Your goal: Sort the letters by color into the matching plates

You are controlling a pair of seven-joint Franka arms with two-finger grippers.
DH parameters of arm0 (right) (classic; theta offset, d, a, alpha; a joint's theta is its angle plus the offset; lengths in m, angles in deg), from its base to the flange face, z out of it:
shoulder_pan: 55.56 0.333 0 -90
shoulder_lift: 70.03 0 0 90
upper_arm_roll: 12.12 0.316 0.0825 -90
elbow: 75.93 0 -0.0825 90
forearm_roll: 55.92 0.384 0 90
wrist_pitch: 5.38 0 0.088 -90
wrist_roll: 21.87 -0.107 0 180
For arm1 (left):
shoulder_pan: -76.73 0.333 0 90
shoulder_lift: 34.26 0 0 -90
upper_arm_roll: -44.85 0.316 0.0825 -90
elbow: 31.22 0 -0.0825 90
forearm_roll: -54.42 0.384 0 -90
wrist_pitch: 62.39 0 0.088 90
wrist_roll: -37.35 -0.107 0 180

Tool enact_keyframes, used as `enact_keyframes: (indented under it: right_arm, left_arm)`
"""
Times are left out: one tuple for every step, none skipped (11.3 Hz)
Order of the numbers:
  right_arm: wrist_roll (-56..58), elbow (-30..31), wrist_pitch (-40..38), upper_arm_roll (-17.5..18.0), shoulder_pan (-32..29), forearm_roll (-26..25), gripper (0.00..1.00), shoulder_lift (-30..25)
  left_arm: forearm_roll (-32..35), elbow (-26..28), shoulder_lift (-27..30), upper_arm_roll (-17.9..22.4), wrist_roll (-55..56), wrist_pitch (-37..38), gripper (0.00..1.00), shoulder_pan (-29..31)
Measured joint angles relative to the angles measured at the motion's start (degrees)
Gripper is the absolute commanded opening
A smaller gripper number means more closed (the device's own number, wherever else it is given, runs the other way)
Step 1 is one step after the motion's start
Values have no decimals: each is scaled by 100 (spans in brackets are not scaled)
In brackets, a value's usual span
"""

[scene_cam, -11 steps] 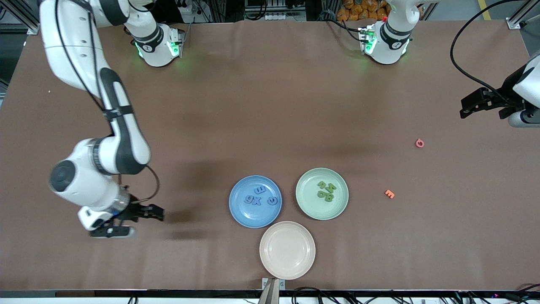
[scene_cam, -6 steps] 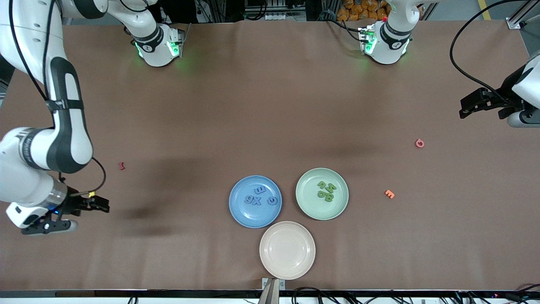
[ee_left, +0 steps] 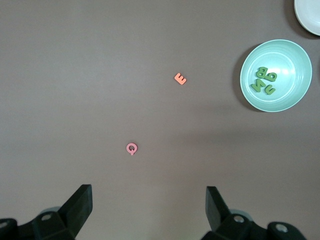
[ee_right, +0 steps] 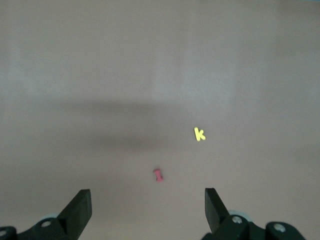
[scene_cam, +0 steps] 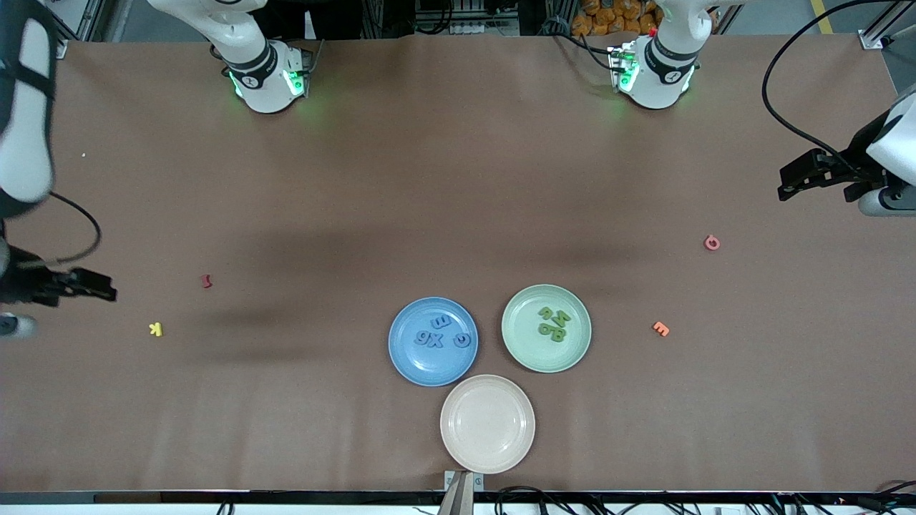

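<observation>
Brown table [scene_cam: 458, 179] carries 3 plates [scene_cam: 432, 342] and 4 stray letters [scene_cam: 660, 328].

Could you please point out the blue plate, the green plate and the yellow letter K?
blue plate [scene_cam: 408, 361]: front view, bare glossy floor near its rim.
green plate [scene_cam: 526, 343]: front view, bare floor beside the green letters.
yellow letter K [scene_cam: 155, 329]: front view, middle of the piece.
</observation>
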State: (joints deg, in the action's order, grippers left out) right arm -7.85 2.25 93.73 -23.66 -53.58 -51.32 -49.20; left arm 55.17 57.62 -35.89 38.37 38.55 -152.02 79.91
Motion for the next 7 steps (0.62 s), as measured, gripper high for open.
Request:
enact_keyframes:
  right_arm:
    - [0,-46,-308,-48,3,-2,100,-268]
    - [0,-98,-609,-100,17,-2,100,-496]
    - [0,-154,-891,-131,40,-2,100,-682]
    - [-6,-215,-1166,-161,88,-2,100,-842]
    - [-108,-277,-1398,-220,186,-2,100,-998]
    - [-394,-309,-1546,-288,330,0,100,-1173]
    - [-814,-317,-1660,-305,467,0,100,-1345]
  left_arm:
    - [0,0,-1,0,0,0,100,0]
    - [0,2,-1,-1,0,0,100,0]
    - [0,4,-1,-1,0,0,100,-1]
    - [0,4,-1,-2,0,0,100,-1]
    - [0,5,-1,-2,0,0,100,-1]
    - [0,6,-1,-3,0,0,100,-2]
    - [0,7,-2,-6,0,0,100,-2]
